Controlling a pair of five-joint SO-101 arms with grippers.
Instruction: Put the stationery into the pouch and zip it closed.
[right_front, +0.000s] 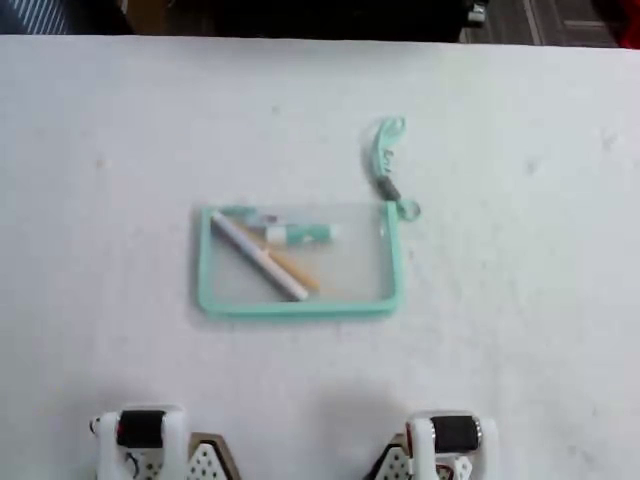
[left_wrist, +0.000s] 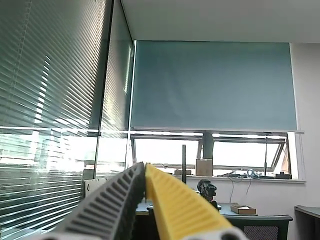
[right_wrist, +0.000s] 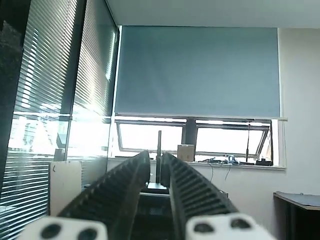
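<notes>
Starting big: white table (right_front: 520, 300), taking up most of the high view. Smack in the middle of it, the clear pouch (right_front: 300, 310) with mint-green trim, lying flat and stretched side to side the long way, parallel to the near edge. Down at that near edge, two arm bases, one (right_front: 145, 435) on the left of the shot and one (right_front: 450, 437) on the right, both well apart from the pouch. Can't honestly pin which arm is which from up there.

Left gripper (left_wrist: 144, 167): grey finger (left_wrist: 112, 200) and yellow finger (left_wrist: 175, 200) pressed together at the tips with nothing between, aimed up at a room with blinds (left_wrist: 45, 125) and a window (left_wrist: 215, 152). Right gripper (right_wrist: 156, 157): two black fingers (right_wrist: 120, 185) with a thin sliver of gap at the tips, holding nothing, aimed at the same sort of window.

Over on the table, a mint wrist strap (right_front: 388, 150), hooked on at the pouch's far right corner and trailing off toward the far edge with a slight curve. Inside the pouch, left half: white pen (right_front: 258, 258) on a diagonal, running from the far left corner toward the near middle. Orange pencil (right_front: 295, 270) snug alongside, same slant. Short white-and-teal marker (right_front: 298, 234) lying along the pouch's long axis, just inside the far edge, near the pen's far end. Tiny zip pull (right_front: 407, 210) at the right end of the far edge. Can't tell if the zip is shut all the way.
</notes>
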